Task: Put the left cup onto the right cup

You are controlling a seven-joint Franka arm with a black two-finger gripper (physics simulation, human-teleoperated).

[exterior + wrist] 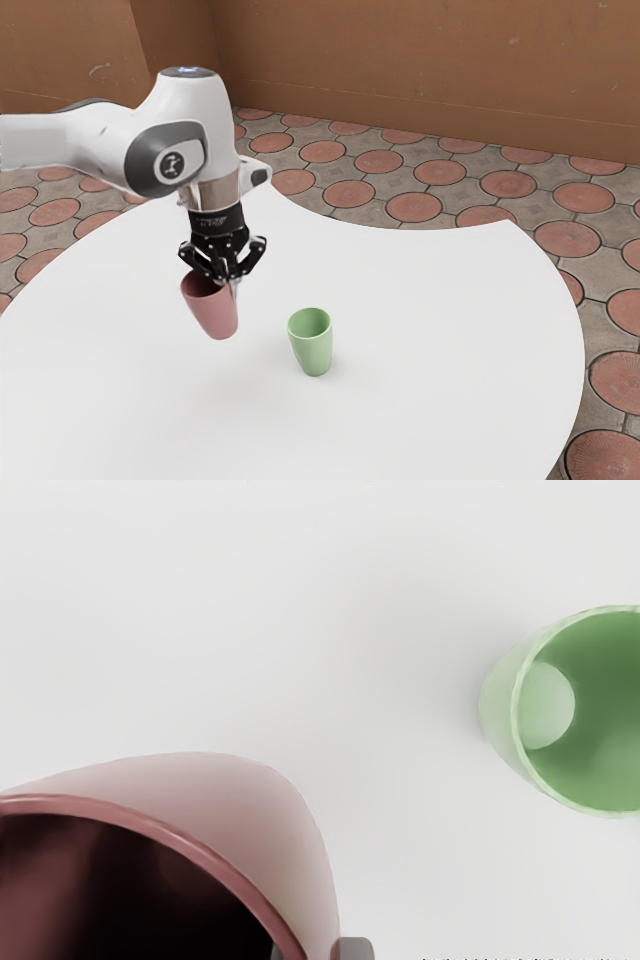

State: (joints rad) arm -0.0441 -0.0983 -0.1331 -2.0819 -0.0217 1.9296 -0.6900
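Pincer [225, 283] clenched on rim of pink cup [212, 312]; green cup [311, 341] stands apart on the counter [450, 330].

Exterior view: white arm [120, 140] comes in from the upper left w/ the black pincer pointing down, its fingers pinching the pink cup's rim on the side nearer the green cup. Pink cup hangs under the pincer, tilted, mouth up, and looks lifted off the white round counter. Green cup is upright, mouth open, near the pink cup on the exterior view's right, not touching it. Wrist view: pink cup [200, 820] is right under the hand, dark inside showing, w/ the green cup [575, 710] well clear of it on bare white counter. Tiled floor [420, 170] lies around the counter.
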